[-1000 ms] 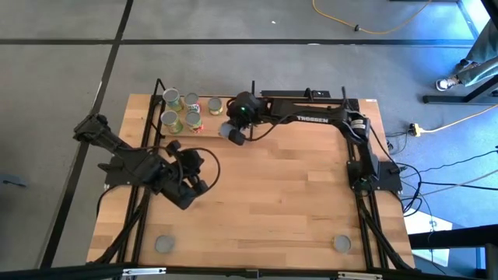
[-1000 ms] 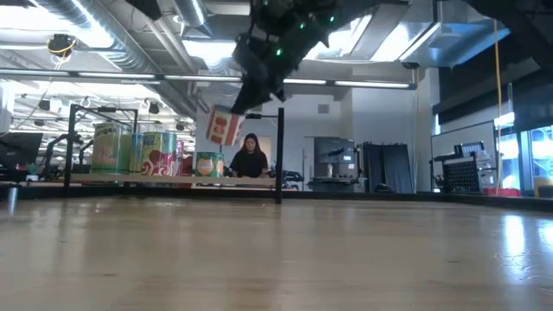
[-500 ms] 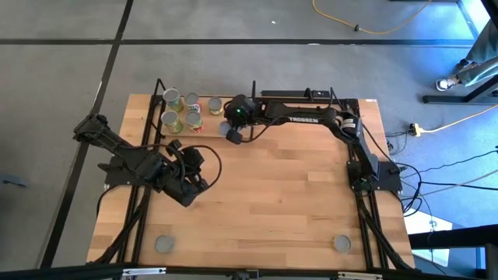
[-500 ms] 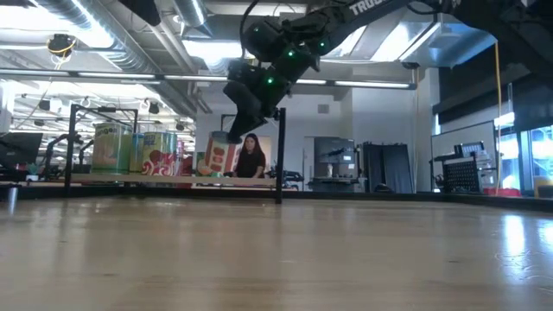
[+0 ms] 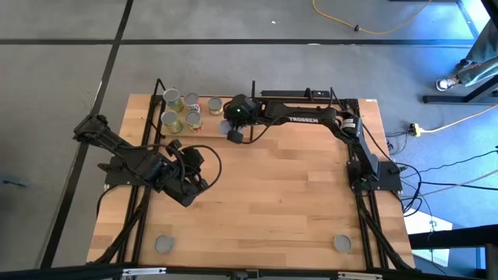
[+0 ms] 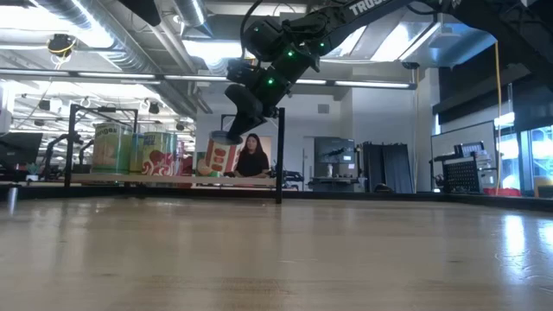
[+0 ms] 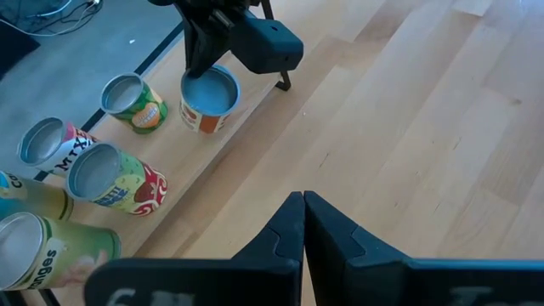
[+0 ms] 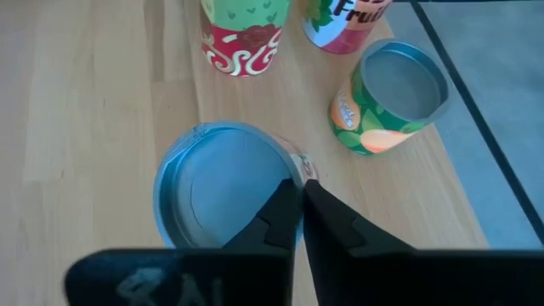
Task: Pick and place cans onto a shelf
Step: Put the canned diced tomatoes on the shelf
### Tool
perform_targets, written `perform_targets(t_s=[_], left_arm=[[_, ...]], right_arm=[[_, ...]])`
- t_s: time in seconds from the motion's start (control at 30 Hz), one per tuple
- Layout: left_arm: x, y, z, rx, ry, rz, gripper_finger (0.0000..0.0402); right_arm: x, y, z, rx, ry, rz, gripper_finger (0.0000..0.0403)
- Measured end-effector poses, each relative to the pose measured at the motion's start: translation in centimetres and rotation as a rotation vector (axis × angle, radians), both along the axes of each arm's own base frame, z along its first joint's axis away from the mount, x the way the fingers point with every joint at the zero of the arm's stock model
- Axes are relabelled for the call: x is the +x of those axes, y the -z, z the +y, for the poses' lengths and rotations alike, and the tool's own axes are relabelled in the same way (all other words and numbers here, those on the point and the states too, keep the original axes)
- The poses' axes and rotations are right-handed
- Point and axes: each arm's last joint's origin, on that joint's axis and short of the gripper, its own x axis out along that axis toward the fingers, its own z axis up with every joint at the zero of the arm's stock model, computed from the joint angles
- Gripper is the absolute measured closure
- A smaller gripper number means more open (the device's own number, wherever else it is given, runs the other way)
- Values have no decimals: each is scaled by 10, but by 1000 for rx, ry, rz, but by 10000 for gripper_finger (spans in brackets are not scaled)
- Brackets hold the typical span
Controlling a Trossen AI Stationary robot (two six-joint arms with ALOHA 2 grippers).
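On shelf (image 5: 204, 131), six cans (image 7: 209, 99) (one under right gripper (image 8: 297, 194), grip unclear), left gripper (image 7: 303, 223) pressed together.

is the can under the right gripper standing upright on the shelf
Not upright: the can is tilted at the shelf, its round top facing the right gripper.

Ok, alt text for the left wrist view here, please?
The right pincer sits over a red-labelled can tilted at the shelf, with five other cans lined up beside it. In the foreground, the left pincer, shut, points across the bare wooden tabletop.
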Motion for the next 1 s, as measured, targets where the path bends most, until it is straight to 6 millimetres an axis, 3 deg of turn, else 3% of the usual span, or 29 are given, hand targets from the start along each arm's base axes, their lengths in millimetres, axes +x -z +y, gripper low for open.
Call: perform_targets(t_s=[0.3,0.7,1.0], left_arm=[[0,0,0,-3,-4,-3,401],[0,0,0,-6,-6,-8,401],[0,0,0,-6,-6,-8,401]], right_arm=[[1,-2,-2,-40,35,-11,362],[1,-2,-2,-40,32,-19,387],[2,-2,-1,-19,8,-29,354]])
